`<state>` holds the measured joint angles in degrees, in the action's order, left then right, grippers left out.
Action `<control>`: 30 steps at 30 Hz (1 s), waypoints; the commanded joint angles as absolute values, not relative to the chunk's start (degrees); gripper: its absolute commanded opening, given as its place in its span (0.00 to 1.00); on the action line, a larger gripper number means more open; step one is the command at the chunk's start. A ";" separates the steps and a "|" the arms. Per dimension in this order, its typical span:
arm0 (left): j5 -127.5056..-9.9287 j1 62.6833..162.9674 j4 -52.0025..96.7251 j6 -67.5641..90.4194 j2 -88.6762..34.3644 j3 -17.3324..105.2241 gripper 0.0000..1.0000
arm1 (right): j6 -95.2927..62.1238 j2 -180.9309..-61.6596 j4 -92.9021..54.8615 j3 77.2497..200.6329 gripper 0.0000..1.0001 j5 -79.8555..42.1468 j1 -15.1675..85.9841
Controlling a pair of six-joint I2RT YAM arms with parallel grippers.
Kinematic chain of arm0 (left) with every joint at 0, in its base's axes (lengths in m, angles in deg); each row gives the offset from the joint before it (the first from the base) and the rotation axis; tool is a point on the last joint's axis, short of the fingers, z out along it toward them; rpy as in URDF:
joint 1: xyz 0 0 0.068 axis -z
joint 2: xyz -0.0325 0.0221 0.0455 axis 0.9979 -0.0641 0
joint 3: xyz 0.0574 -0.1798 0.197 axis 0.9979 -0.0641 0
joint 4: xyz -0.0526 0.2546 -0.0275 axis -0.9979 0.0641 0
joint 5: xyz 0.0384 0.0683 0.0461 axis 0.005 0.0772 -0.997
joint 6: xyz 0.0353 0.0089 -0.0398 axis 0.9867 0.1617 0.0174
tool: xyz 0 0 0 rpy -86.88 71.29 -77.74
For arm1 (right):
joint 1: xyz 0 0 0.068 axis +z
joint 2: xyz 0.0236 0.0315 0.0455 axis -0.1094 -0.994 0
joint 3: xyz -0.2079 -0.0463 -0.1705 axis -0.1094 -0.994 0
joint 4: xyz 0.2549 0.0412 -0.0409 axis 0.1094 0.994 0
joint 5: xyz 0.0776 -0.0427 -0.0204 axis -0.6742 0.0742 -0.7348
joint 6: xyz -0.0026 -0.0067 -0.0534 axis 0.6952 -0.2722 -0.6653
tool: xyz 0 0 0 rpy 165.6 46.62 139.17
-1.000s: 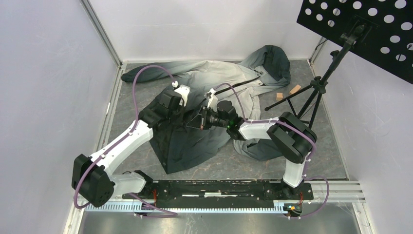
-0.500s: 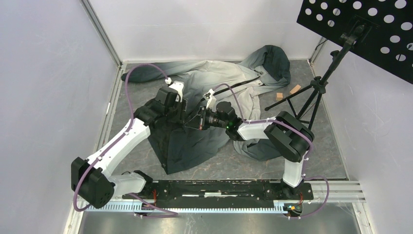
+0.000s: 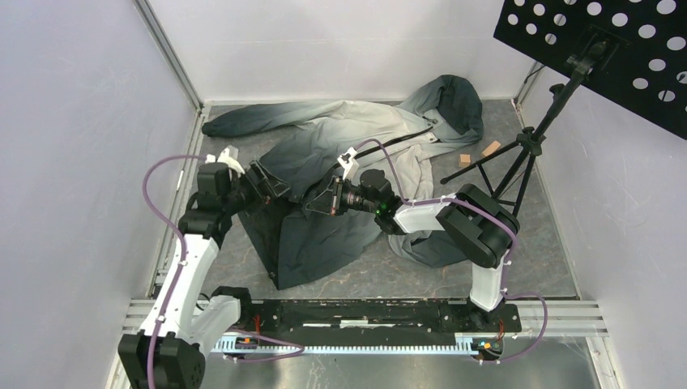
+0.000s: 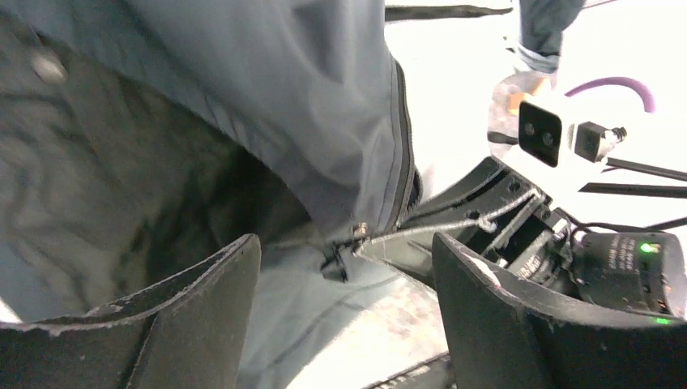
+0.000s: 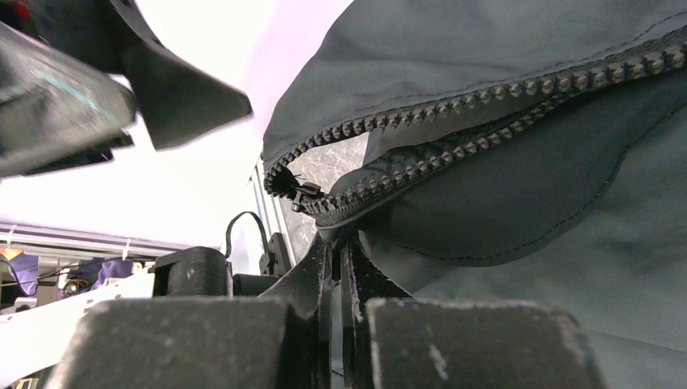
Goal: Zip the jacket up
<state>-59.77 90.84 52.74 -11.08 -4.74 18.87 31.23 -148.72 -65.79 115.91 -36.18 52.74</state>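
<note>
the jacket [image 3: 356, 134] lies crumpled on the tabletop [image 3: 539, 235], its long axis running on a diagonal. the dark hem is near me at centre-left and the hood [image 3: 454, 101] points to the far right corner. the zipper [image 3: 405, 136] follows that same line, and its bottom end is raised between my two arms. my right pincer [image 3: 312, 203] is clenched on a thin fold of the jacket's edge just under the slider [image 5: 296, 194], where the two rows of teeth meet. my left pincer [image 3: 275, 186] is released and spread wide, grasping nothing, and it hangs just beside the slider with the pull between its fingers in the wrist view. what worries me most is that the pull is small and dark against dark fabric. if i close carelessly i judge i could pinch lining or cloth instead, and dragging that would jam the teeth. the right hold looks shallow, so a hard tug along the zipper could slip the hem free, and then the whole jacket would slide and bunch instead of closing. above the slider the two rows gape apart and the cloth is wrinkled, which could stall the slider partway. the two pincers are also very close together, so a crooked approach risks knocking them.
</note>
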 commanded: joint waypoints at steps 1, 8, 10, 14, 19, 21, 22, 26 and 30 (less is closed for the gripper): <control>-49.79 88.48 41.89 -33.17 1.07 9.40 0.82 | 31.60 -148.51 -69.78 116.57 0.00 -36.38 52.77; -51.19 88.27 24.81 -49.71 5.44 -2.78 0.79 | 31.88 -148.24 -70.42 116.22 0.00 -36.78 52.51; -50.88 88.24 22.10 -48.73 4.23 -3.34 0.78 | 31.87 -148.07 -70.53 116.20 0.00 -36.72 52.55; -50.94 88.28 18.02 -45.73 2.86 -4.24 0.66 | 32.25 -148.28 -70.91 116.31 0.00 -36.98 52.47; -49.12 88.33 15.00 -44.19 0.59 -5.26 0.62 | 32.58 -148.47 -71.20 116.47 0.00 -37.04 52.42; -48.44 88.33 14.63 -43.62 -0.43 -5.56 0.60 | 32.76 -148.61 -71.37 116.50 0.00 -37.07 52.43; -48.04 88.35 13.90 -43.69 -0.97 -5.91 0.58 | 32.86 -148.58 -71.59 116.51 0.00 -37.08 52.42; -46.95 88.35 11.93 -44.56 -2.51 -7.02 0.57 | 33.03 -148.76 -71.73 116.49 0.00 -37.06 52.42; -45.77 88.43 10.84 -44.85 -3.26 -7.20 0.58 | 33.12 -148.76 -71.82 116.48 0.00 -37.13 52.40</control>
